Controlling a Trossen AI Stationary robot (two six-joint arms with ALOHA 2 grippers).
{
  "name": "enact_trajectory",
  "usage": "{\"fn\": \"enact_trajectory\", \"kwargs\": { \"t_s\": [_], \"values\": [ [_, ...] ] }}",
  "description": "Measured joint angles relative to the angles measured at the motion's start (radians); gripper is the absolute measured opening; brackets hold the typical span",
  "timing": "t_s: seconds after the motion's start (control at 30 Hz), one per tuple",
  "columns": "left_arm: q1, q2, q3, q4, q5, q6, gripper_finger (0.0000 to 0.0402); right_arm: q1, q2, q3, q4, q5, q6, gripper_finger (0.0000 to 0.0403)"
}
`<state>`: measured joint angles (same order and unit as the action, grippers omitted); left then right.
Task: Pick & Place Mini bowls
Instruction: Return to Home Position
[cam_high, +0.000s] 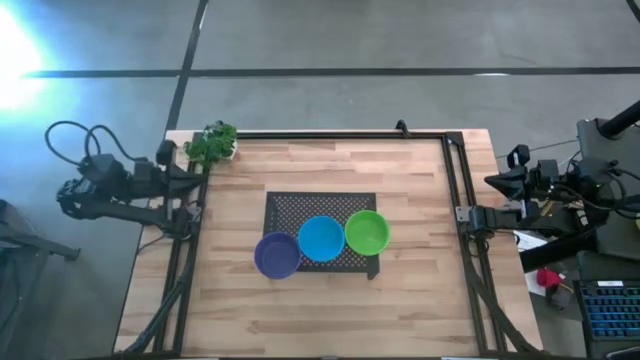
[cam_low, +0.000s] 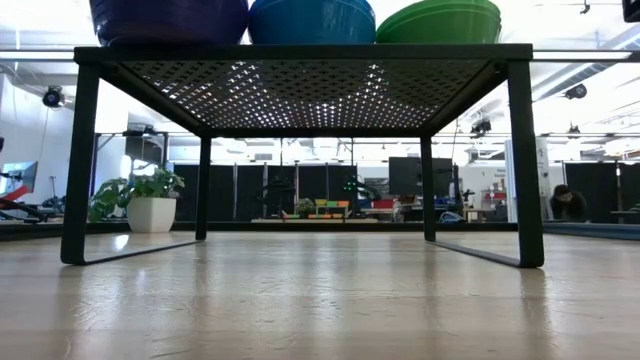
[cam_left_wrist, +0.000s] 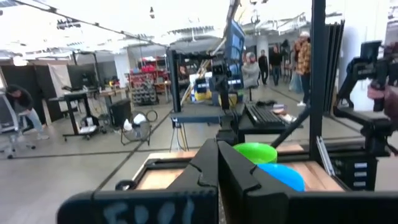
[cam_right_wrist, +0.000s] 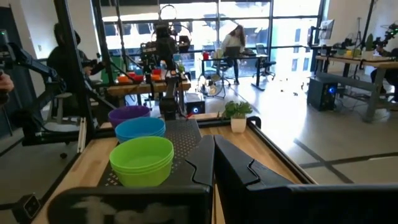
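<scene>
Mini bowls shelved; both arms sit at the worktop (cam_high: 330, 310) side edges.
Left gripper (cam_left_wrist: 217, 165), left edge: fingers (cam_left_wrist: 200, 177) pressed together, empty. Mesh shelf (cam_high: 300, 205), worktop centre: purple bowls (cam_high: 277, 254), blue bowls (cam_high: 321, 238), green bowls (cam_high: 366, 231), a row running across, well apart from both grippers. Right gripper (cam_right_wrist: 213, 158), right edge: likewise closed, empty.

left gripper (cam_left_wrist: 217, 163): closed, held level, tucked at left side | right gripper (cam_right_wrist: 213, 152): closed, held level, tucked at right side
</scene>
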<state>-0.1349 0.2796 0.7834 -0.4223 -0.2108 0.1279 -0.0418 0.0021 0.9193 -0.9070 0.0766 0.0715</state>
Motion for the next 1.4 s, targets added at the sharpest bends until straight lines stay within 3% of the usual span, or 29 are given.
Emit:
{"fn": "enact_trajectory", "kwargs": {
  "t_s": [0.83, 1.1, 1.4],
  "values": [
    [0.000, -0.274, -0.101, -0.011, -0.045, 0.002, 0.0000, 0.000, -0.001, -0.089, 0.088, 0.004, 0.024, 0.0008],
    [0.000, -0.266, -0.107, -0.040, -0.042, 0.002, 0.0000, 0.000, -0.001, -0.148, 0.156, 0.004, 0.033, 0.0008],
    [0.000, -0.271, -0.185, 0.043, -0.034, 0.007, 0.0000, 0.000, 0.000, -0.227, 0.312, 0.003, 0.025, 0.0008]
  ]
}}
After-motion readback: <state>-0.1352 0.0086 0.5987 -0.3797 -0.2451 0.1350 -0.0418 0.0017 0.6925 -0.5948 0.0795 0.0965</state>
